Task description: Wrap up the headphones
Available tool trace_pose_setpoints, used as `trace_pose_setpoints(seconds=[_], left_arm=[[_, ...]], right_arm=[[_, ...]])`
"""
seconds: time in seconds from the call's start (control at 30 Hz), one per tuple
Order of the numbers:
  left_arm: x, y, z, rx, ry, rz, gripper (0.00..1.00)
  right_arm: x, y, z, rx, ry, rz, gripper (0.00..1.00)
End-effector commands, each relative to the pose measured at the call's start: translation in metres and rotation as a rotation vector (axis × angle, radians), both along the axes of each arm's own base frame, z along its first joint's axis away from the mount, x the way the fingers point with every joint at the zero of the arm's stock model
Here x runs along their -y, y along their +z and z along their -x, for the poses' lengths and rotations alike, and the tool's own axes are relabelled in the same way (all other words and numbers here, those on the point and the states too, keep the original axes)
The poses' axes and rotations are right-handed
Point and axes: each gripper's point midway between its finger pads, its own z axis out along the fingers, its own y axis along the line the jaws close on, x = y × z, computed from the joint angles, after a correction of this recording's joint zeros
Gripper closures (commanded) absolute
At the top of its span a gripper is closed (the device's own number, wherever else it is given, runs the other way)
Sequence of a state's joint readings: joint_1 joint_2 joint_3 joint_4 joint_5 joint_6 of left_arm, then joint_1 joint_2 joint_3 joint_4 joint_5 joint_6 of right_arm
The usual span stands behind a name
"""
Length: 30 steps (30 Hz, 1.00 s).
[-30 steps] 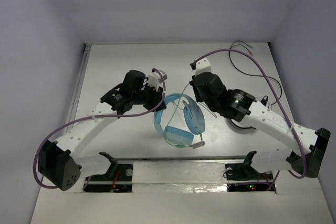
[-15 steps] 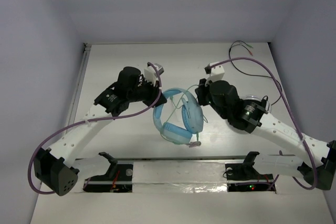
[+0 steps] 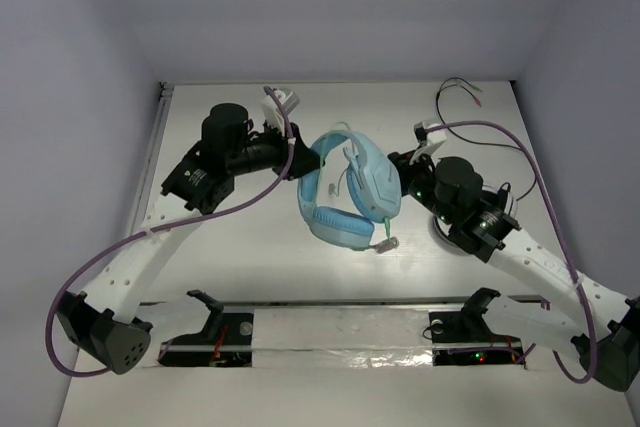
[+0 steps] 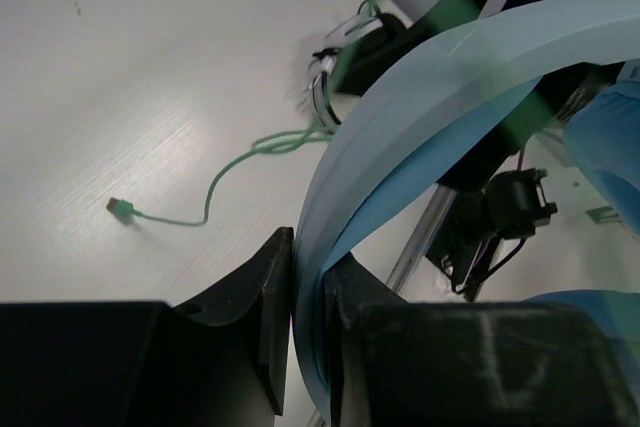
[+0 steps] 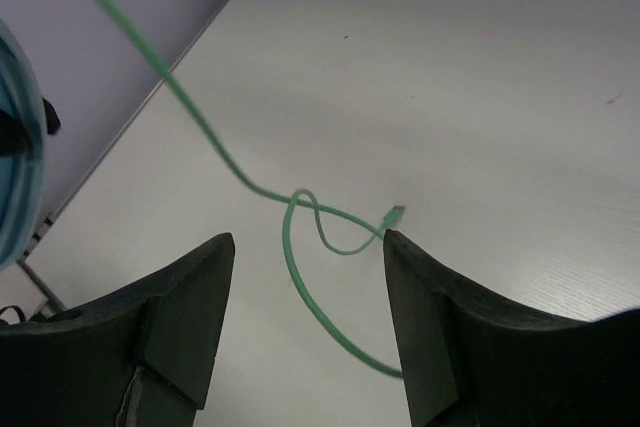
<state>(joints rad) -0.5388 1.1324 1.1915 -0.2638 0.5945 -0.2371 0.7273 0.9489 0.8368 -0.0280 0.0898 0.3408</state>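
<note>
Headband between the pads: my left fingers (image 4: 308, 277) are clamped on the light blue arch of the headphones (image 3: 350, 192), and the band rises out of the narrow gap between them. From above, the headphones hang over the middle of the surface (image 3: 230, 247), between my two arms, tilted, with one padded oval cup (image 3: 335, 229) toward the near edge and the other cup (image 3: 372, 185) beside my right fingers (image 3: 405, 179). The lower cup is clear of the surface.

My right fingers are apart and grip nothing. Between them I see the pale green cable (image 5: 215, 147) coming down from the upper left, crossing itself in one small loop and ending in a plug (image 5: 397, 212) that lies flat on the surface. One more stretch curves away behind my right-hand pad.

A faint raised mark on my left finger (image 4: 480, 332) is too blurred to read.

A thin black cable (image 3: 470, 97) lies at the far right corner, and a round black-and-white coil (image 3: 445, 237) shows under my right arm.
</note>
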Motion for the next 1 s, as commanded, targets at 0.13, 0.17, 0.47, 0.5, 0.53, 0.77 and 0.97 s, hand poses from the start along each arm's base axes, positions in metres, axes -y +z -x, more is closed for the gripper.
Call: trace_pose_setpoints(seconds=[0.13, 0.17, 0.47, 0.5, 0.53, 0.77, 0.97], left_arm=[[-0.006, 0.087, -0.011, 0.111, 0.072, 0.134, 1.0], [-0.007, 0.09, -0.011, 0.104, 0.079, 0.145, 1.0], [-0.017, 0.139, -0.032, 0.129, 0.186, 0.212, 1.0], [-0.014, 0.136, -0.037, 0.113, 0.187, 0.201, 1.0], [-0.016, 0.138, -0.038, 0.106, 0.198, 0.193, 1.0], [-0.021, 0.111, -0.05, 0.049, 0.252, 0.097, 1.0], [-0.024, 0.12, -0.045, 0.032, 0.264, 0.109, 1.0]], right_arm=[[-0.008, 0.012, -0.003, 0.07, 0.053, -0.129, 0.32], [-0.006, 0.011, 0.0, 0.069, 0.052, -0.143, 0.29], [0.013, 0.027, 0.012, 0.127, 0.031, -0.22, 0.16], [-0.002, 0.012, 0.019, 0.092, 0.121, -0.206, 0.22], [-0.009, 0.006, 0.019, 0.082, 0.15, -0.207, 0.61], [-0.042, -0.007, -0.007, 0.125, 0.211, -0.258, 0.68], [-0.064, -0.029, -0.022, 0.145, 0.302, -0.304, 0.19]])
